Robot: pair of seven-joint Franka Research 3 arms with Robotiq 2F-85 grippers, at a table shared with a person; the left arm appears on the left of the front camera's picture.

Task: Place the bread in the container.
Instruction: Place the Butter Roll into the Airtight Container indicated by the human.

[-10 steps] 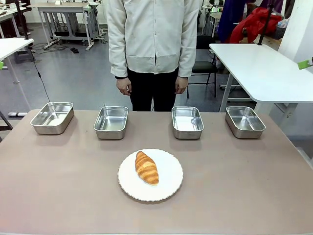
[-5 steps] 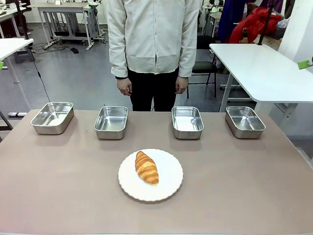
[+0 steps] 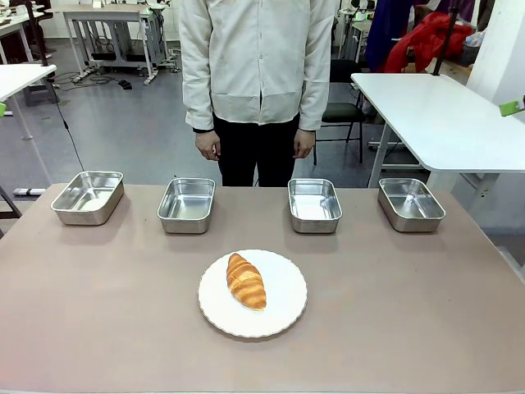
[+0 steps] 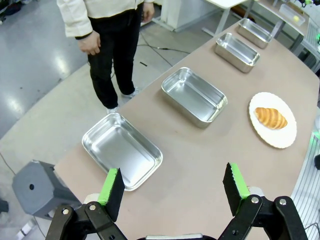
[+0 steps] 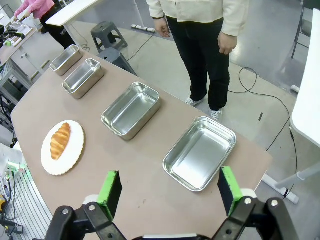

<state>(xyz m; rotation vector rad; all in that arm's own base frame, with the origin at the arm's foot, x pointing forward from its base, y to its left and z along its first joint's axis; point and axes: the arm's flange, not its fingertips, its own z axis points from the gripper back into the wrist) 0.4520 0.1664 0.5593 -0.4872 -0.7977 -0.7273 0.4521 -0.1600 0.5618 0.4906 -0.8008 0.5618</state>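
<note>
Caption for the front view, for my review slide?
Croissant on a white plate, four steel pans lined up beyond it, person at the far side.

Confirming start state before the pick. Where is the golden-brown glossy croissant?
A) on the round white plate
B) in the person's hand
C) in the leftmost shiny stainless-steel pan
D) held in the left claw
A: the golden-brown glossy croissant lies on the round white plate, on the robot's side of the table.
</note>
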